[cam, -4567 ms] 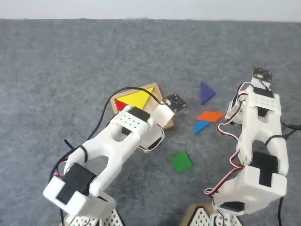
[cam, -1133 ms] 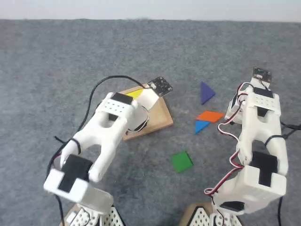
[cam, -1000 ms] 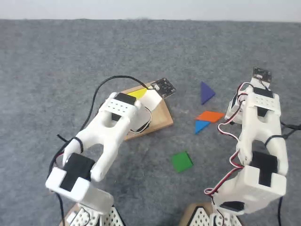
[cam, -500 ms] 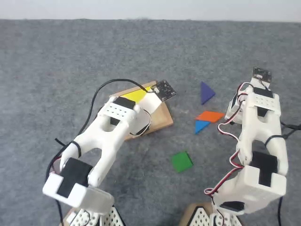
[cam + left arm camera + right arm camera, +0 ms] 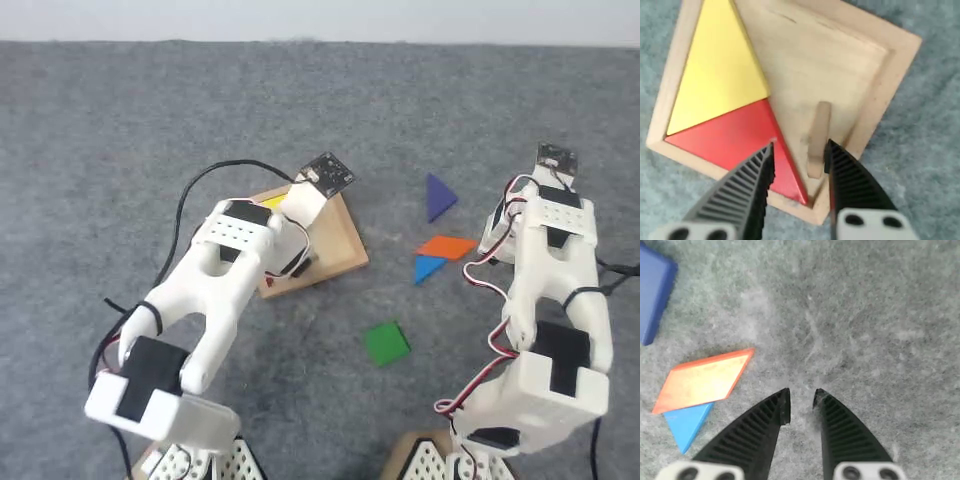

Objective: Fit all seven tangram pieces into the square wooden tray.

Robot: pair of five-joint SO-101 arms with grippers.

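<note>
On the grey felt (image 5: 150, 130), seen from above, the wooden tray (image 5: 340, 250) sits cornerwise near the middle. The left arm (image 5: 235, 275) lies stretched across it and covers most of its inside. A corner of a yellow triangle (image 5: 272, 202) peeps out at the tray's ten o'clock side.

Four pieces lie outside the tray. From the tray, a dark blue triangle (image 5: 437, 196) is at two o'clock. An orange parallelogram (image 5: 446, 246) is at three o'clock, and a light blue triangle (image 5: 428, 267) touches it at its seven o'clock end. A green square (image 5: 386, 342) lies at five o'clock, well apart from the rest. The right arm (image 5: 550, 280) stands just beside the orange piece, on its three o'clock side.

From the left wrist, the tray holds two pieces lying flat. The yellow triangle and a red triangle (image 5: 735, 142) meet along one edge and fill the part against two of its walls. Bare wooden floor shows beside them. On that floor, close to the red triangle's tip and one tray corner, lies a tan strip (image 5: 817, 137) (what it is I cannot tell). The left gripper (image 5: 800, 147) hangs above, jaws spread and grasping nothing. The strip shows between them, nearer one finger.

From the right wrist, the right gripper (image 5: 801, 392) hangs over bare felt, its fingers a narrow gap apart with nothing between them. The orange parallelogram lies near, the light blue triangle touches it, and the dark blue triangle lies farther off.
</note>
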